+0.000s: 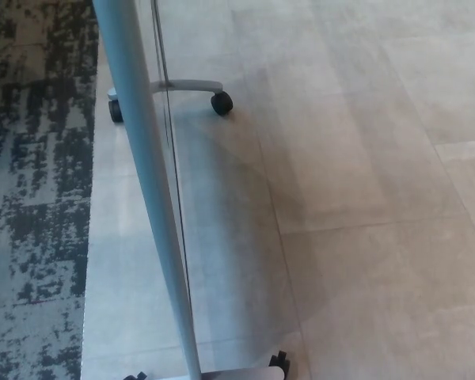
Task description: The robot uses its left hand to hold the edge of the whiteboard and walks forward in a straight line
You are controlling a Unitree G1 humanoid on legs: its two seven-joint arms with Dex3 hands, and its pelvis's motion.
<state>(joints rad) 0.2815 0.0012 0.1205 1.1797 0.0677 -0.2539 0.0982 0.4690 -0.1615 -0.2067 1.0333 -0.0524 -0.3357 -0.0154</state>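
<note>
1. Neither the left hand nor the right hand shows in the head view, so I cannot tell whether the left is clamped on anything. If its hold is loose, the board may roll away or swing off line.
2. The whiteboard stands edge-on, its grey frame running from 6 o'clock up to 11 o'clock.
3. At 6 o'clock, the near foot and near caster sit closest to the robot; a forward step could likely clip them and jolt the board.
4. From 7 to 10 o'clock lies the dark carpet, its edge close along the board's left side. A drift left would probably put the wheels on the seam, where they could drag or turn the board.
5. At 12 o'clock, the far caster is on tile; the far left caster sits just beside the carpet edge, the tightest margin.
6. From 1 to 5 o'clock, the tiled floor is bare and open, leaving room to correct rightward.
</note>
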